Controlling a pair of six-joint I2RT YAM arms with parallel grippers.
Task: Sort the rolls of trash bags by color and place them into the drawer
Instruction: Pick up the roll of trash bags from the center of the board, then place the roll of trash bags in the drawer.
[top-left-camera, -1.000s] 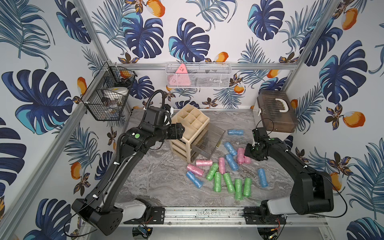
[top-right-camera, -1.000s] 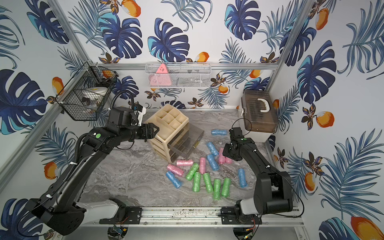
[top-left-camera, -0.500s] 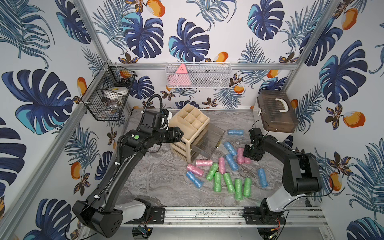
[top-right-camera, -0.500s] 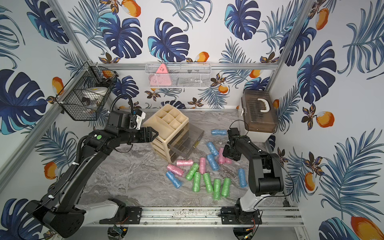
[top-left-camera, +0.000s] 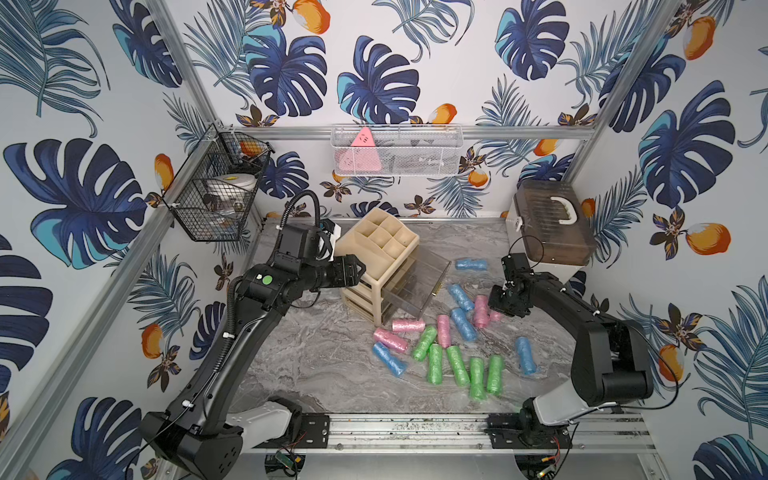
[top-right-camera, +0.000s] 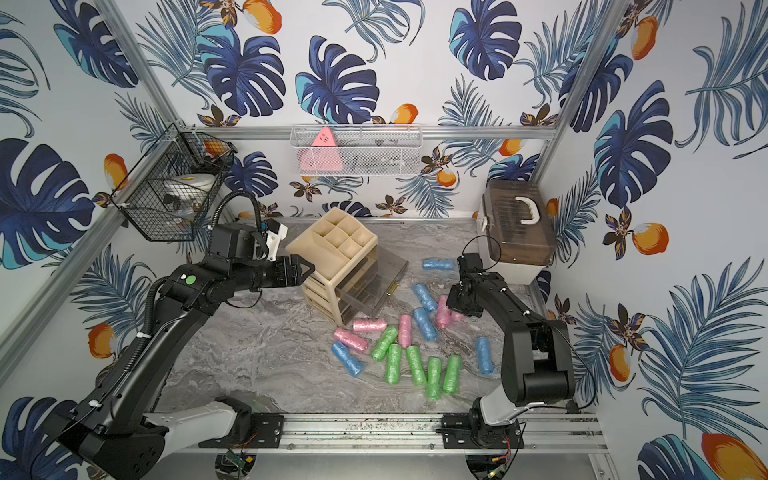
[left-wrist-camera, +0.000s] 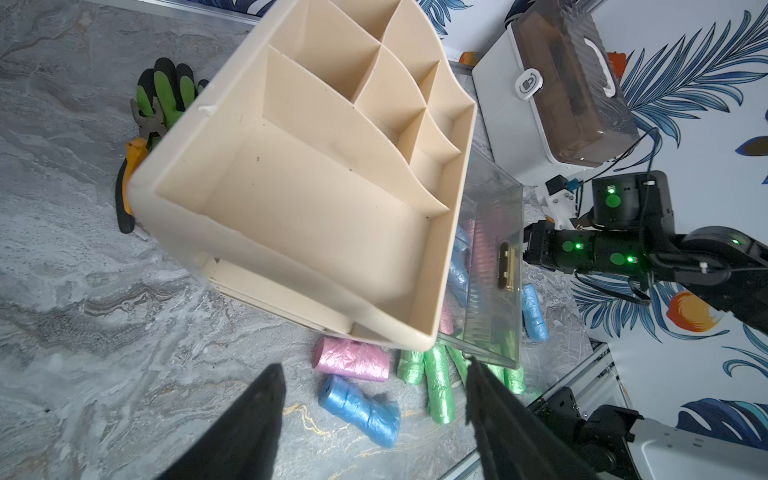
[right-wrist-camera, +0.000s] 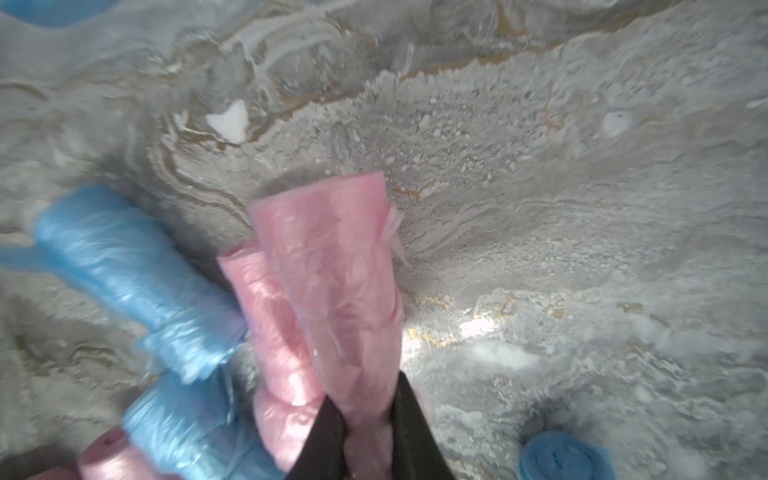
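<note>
right gripper (right-wrist-camera: 365, 419) pinching pink roll (right-wrist-camera: 332, 270) | grip visible only in right wrist view | left gripper (left-wrist-camera: 372, 365) parted, empty

rolls (top-left-camera: 456, 365) scattered on table (top-left-camera: 316, 357) right of drawer unit (top-left-camera: 382, 245), case (top-left-camera: 552, 224) behind them

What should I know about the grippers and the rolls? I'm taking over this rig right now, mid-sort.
Left gripper: open, empty, beside the beige organizer.
Right gripper: shut on a pink roll.
Clear drawer: pulled out, no roll visibly inside.
Other pink, blue and green rolls: loose on the table.
Done: drawer open, one roll grasped.
Left: sort and place every roll.
</note>
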